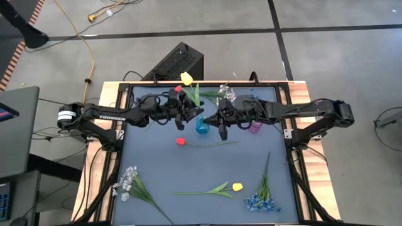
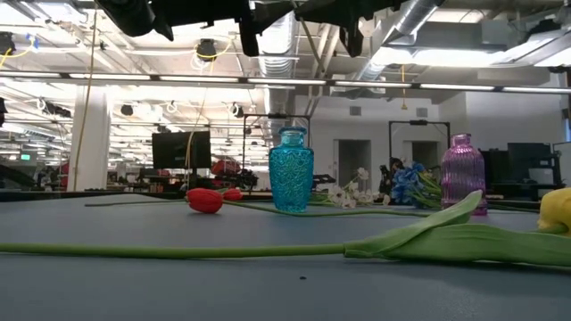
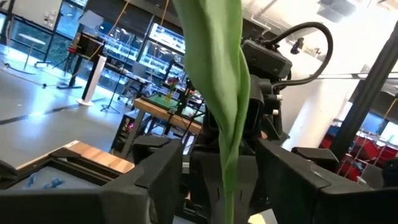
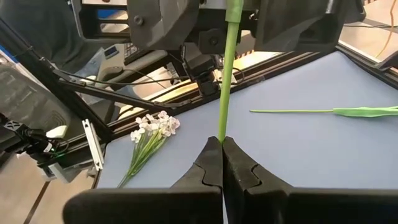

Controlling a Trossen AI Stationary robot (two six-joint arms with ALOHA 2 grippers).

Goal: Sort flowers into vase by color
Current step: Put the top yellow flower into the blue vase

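Setting: dark table mat [image 1: 157, 157] in a wide workshop hall, both arms meeting over the far middle of it.
Held flower: yellow tulip [image 1: 186, 78] is hanging in the air at about 12 o'clock of the mat, bud pointing to the far edge, stem [image 4: 225, 93] running between the two grippers.
Right gripper [image 4: 222, 144]: fingers are pressing together on the lower end of the stem.
Left gripper [image 1: 183, 116]: fingers [image 3: 155, 180] are standing apart on either side of the stem and leaf, not squeezing it.
Step in hand: it looks like a handover, the left arm taking the tulip to bring it to a vase.
Doing it well: the right arm is gripping only the stem's tip, so it should be moving slowly and keeping the stem upright; the left arm should be closing on the stem before the right lets go and draws clear.
Vases: blue vase [image 1: 201, 125] is standing between the grippers, purple vase [image 1: 254, 127] at 3 o'clock of it, under the right arm.
In the way: the left gripper is crowding the blue vase's mouth; a red tulip [image 1: 181, 142] is lying just at 7 o'clock of that vase.
Others waiting: white spray [image 1: 226, 93] at the far edge, second white spray [image 1: 127, 182] at 8 o'clock of the mat, second yellow tulip [image 1: 237, 186] and blue spray [image 1: 262, 201] toward 5 o'clock.
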